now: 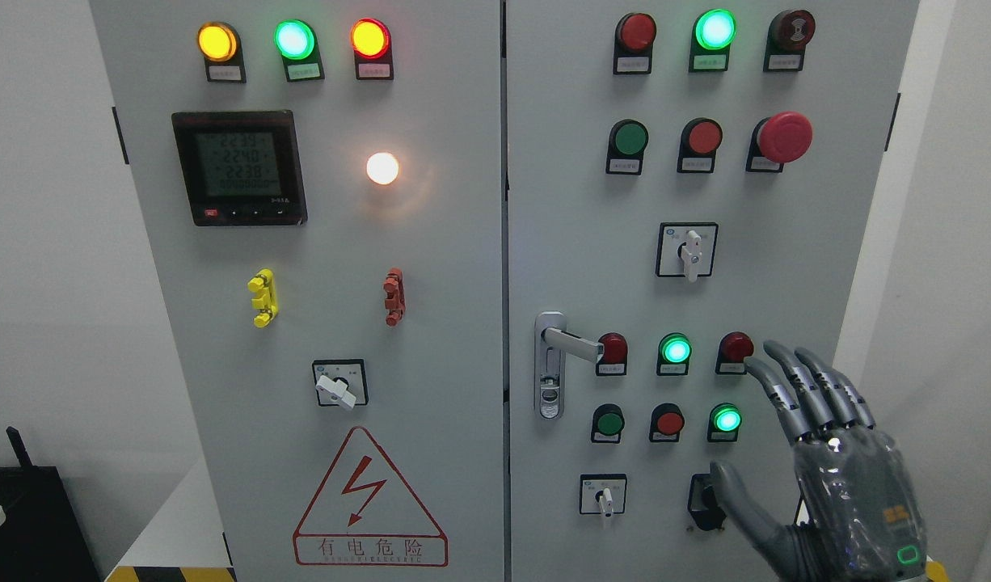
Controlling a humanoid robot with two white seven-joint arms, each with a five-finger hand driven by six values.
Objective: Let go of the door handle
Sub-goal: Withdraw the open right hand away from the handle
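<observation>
The right hand (819, 453) is hovering in front of the lower right part of the cabinet's right door (827, 242), fingers (794, 388) spread and extended upward, thumb out to the side, holding nothing. The door handle (572, 343) is sitting well apart from it, near that door's left edge, its lever pointing to the right from a tall silver backplate (549, 365) with a keyhole below. Nothing is touching the lever, so the release looks already made.

To finish the step well, the hand is best drawn straight back from the panel with its fingers left open. The fingertips are lying just beside a red indicator lamp (736, 347), and the thumb is close to a rotary selector switch (706, 501) partly hidden behind it; either could be brushed if the hand sweeps sideways. The left hand is not showing.
</observation>
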